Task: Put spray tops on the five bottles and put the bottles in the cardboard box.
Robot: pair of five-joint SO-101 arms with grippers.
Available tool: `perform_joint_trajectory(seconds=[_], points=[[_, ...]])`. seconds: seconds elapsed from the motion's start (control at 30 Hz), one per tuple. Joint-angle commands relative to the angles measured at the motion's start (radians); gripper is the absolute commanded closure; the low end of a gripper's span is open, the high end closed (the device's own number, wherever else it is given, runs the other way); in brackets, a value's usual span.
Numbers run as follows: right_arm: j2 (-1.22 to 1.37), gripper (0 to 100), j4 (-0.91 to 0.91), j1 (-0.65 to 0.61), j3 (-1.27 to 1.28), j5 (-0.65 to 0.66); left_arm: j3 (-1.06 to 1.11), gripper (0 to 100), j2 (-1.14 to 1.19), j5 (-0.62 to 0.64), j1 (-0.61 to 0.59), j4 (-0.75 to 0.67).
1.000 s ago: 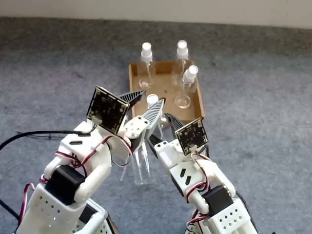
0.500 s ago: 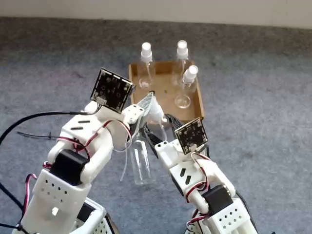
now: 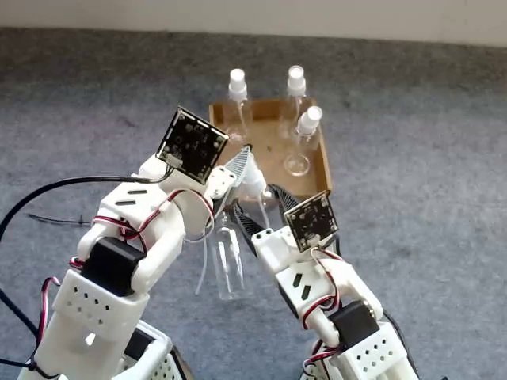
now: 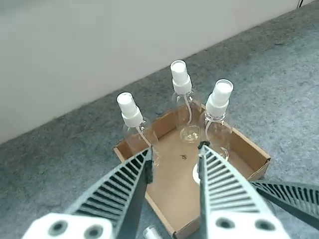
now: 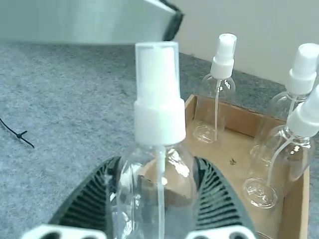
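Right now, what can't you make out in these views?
- Base of the held bottle: cut off by the right wrist view's edge. The high view doesn't settle whether it rests on the table.
- How tight its spray top sits: the left tool covers it in the high view.
- Clear object at the left wrist view's edge: cut off, unidentifiable.
- Near wall of the cardboard box: partly behind the left tool in the high view.

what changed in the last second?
The left gripper swung forward toward the box, open by the top of the capped bottle. The right gripper stayed shut on that bottle; the three bottles in the box did not move.
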Motion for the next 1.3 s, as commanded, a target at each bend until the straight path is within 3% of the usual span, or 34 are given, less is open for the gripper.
perform_joint_trajectory(seconds=[0.0, 0.17, 0.37, 0.47, 0.53, 0.67, 0.83, 1.13, 1.27], points=[[-0.013, 99.5, 0.001, 0.015, -0.016, 0.072, -0.153, 85, -0.010, -0.032, -0.074, 0.127], [-0.013, 99.5, -0.031, 0.048, -0.033, 0.137, -0.246, 85, -0.010, -0.034, -0.239, 0.275], [0.085, 99.5, -0.325, 0.151, -0.145, 0.137, -0.056, 85, -0.010, -0.089, -0.374, 0.310], [0.260, 99.5, -0.427, 0.151, -0.257, 0.124, 0.101, 85, -0.010, -0.092, -0.357, 0.186], [0.412, 99.5, -0.475, 0.151, -0.352, 0.048, 0.200, 84, -0.012, -0.057, -0.338, 0.091], [0.684, 99.5, -0.499, 0.150, -0.532, -0.103, 0.329, 74, -0.012, 0.034, -0.314, -0.014], [0.848, 99.5, -0.496, 0.061, -0.651, -0.147, 0.367, 71, -0.097, 0.080, -0.309, -0.015], [0.868, 99.5, -0.317, -0.019, -0.671, -0.150, 0.553, 70, -0.645, 0.110, -0.291, 0.043], [0.868, 99.5, -0.268, -0.027, -0.671, -0.150, 0.590, 70, -0.763, 0.109, -0.254, 0.061]])
